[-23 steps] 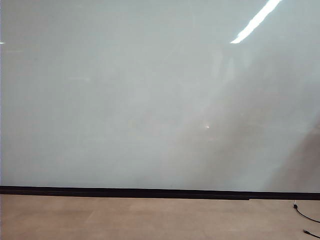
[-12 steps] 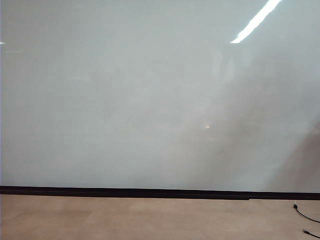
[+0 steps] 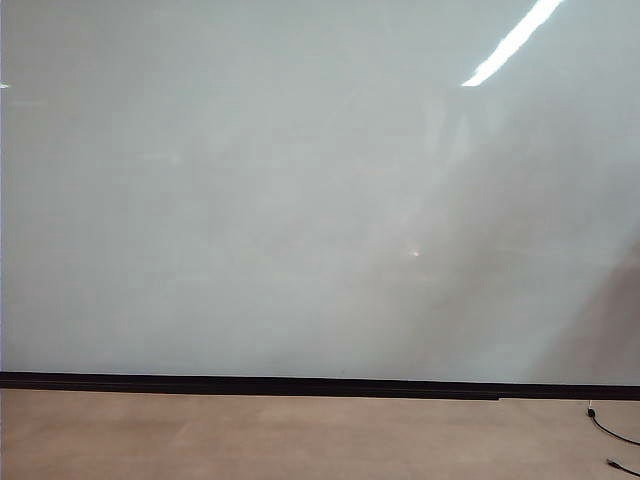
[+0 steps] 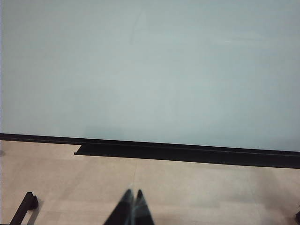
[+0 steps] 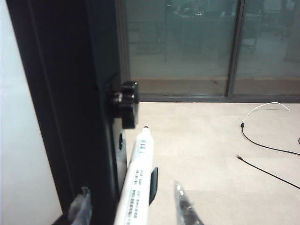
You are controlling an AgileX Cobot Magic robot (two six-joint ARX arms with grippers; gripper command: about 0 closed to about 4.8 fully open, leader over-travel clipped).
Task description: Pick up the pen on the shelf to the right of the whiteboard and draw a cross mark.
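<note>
pen (image 5: 138,180) between the parted right tool's (image 5: 133,206) fingers, grip unclear; left tool (image 4: 132,208) shut, empty, near whiteboard (image 4: 150,70)

I'm seeing my left hand (image 4: 132,206) pointing at the whiteboard (image 4: 150,70), its two dark fingers (image 4: 123,211) pressed together above the tan floor (image 4: 211,192). The board's black strip (image 4: 187,153) is running along its lower edge, and a black bracket (image 4: 26,206) is sitting on the floor near the corner.

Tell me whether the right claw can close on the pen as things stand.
Probably yes. In the right wrist view the pen lies between the open fingers of the right claw, nothing between them; the black frame stands close beside one finger.
</note>
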